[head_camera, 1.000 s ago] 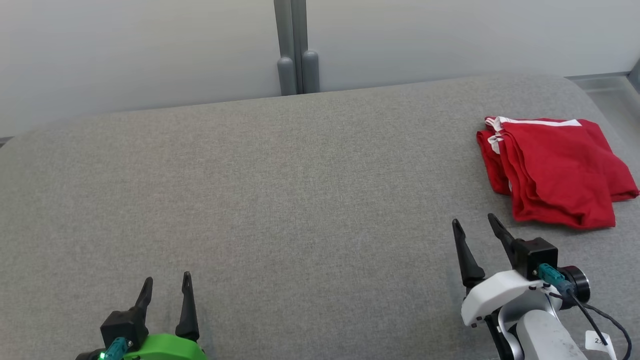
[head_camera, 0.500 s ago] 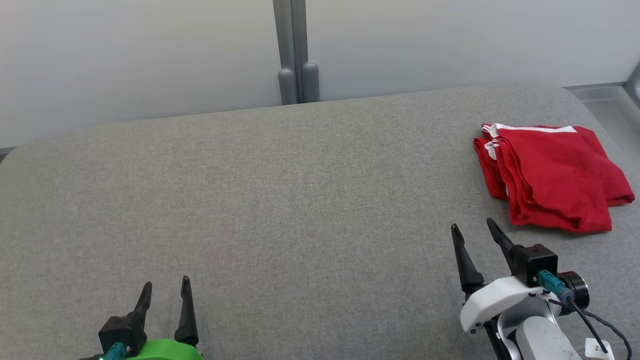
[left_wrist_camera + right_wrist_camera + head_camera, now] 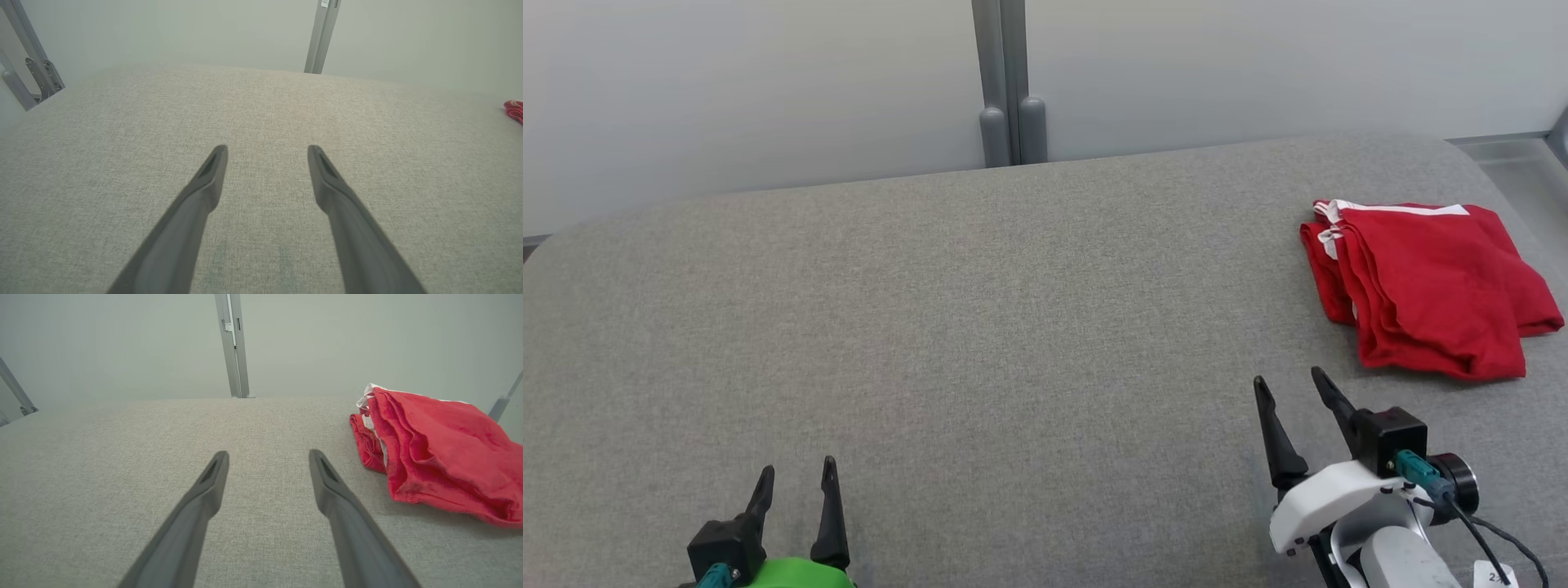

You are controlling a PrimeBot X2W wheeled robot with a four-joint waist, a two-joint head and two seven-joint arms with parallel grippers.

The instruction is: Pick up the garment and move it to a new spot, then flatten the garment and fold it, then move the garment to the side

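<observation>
Toward the far right of the grey pad, one red garment is lying folded in a loose stack, with white trim showing along its far edge. It is sitting clear of both grippers, nearer the right one.

Two grippers are showing at the near edge in the head view: the left gripper at the lower left and the right gripper at the lower right. Each is carrying two dark fingers, four in all. Both pairs are standing wide apart with nothing between them but bare pad. One grey post, made of two strips side by side, is rising behind the pad against the pale wall.

Along the left wrist view, the garment is showing as a red sliver cut off by the right edge. A metal bracket is standing at the upper left, partly cropped. Through the right wrist view, the garment's right end is running off the frame. Its folds are overlapping, so the number of layers is hard to tell. The left gripper's base is being cropped by the bottom of the head view. A small white tag at the lower right corner is being cut off too, its print unreadable.
</observation>
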